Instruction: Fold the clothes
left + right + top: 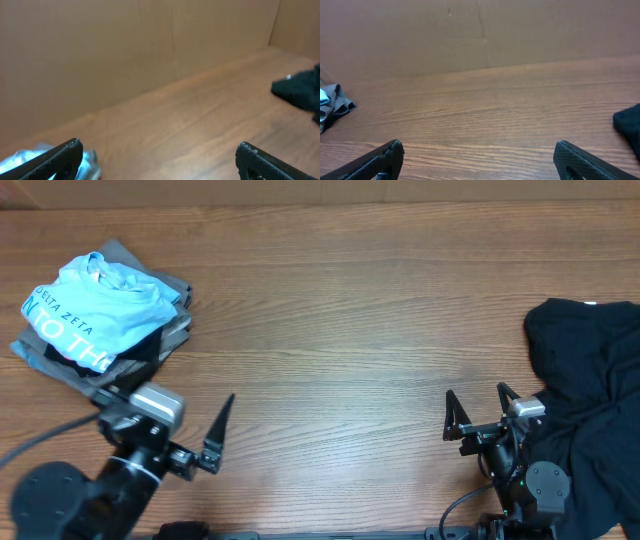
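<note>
At the table's near edge, both arms are held up with nothing in them. The left gripper (pixel 160 146) has its jaws spread wide and empty, and the right gripper (pixel 476 402) shows the same.

Step in hand, by my judgement: between garments, with no grasp begun.
- At the far left, the light blue T-shirt (pixel 98 308), printed with white lettering, sits on top of a small stack.
- A grey shirt (pixel 176 284) and a dark layer show beneath it. That stack looks roughly folded, though its edges are uneven.
- At the right edge, a black garment (pixel 588 365) lies in a crumpled heap, close against the outer side of the right arm. I take it as the 1 item not yet folded.

Next move, as I assess it:
- The right arm is the nearer of the 2 and must turn outward to reach the heap.
- The cloth needs a pinch on an edge or a shoulder, not the bulk.
- It should then be drawn to the open middle and spread flat by both arms before any fold.
- I cannot make out a collar or hem in the heap, so finding an edge is the difficulty.

Surface: a wood-grain table (pixel 340 320), bare between the 2 piles. Behind it, both wrist views show a plain brown panel (pixel 100 50) with a vertical seam. Nothing of the room beyond is visible.
</note>
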